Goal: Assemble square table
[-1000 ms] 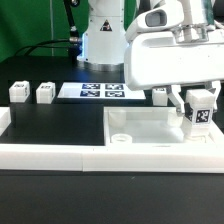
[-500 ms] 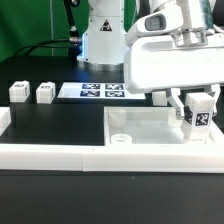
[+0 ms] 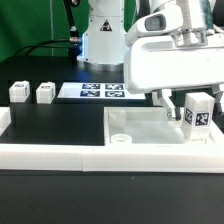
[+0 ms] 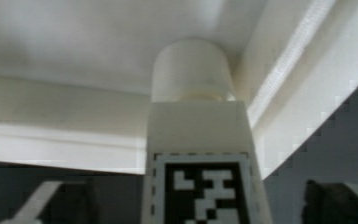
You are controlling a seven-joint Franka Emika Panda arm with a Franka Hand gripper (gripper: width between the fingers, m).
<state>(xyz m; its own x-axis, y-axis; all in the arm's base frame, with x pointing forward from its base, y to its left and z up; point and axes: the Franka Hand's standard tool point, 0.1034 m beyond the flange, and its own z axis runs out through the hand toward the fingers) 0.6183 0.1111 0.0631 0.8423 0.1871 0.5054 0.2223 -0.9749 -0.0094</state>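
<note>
Since half a second ago, the gripper [image 3: 196, 108] has dipped slightly and opened, letting go of the leg [image 3: 198, 114]. Its jaws are open around that leg, one finger on each side. I judge this from how the leg stands upright at about three o'clock in the exterior view, on the table top [image 3: 145, 126].

In the wrist view the leg [image 4: 201, 120] points its rounded end into an inner corner of the table top [image 4: 69, 60]. It was probably set upright this way so that end can meet a corner hole.

Two loose legs [image 3: 17, 92] wait close together at ten o'clock, beside the marker board [image 3: 100, 91].

The tag [image 4: 201, 195] on the upright leg shows only a black-and-white block pattern. No letters or brand can be read anywhere.
</note>
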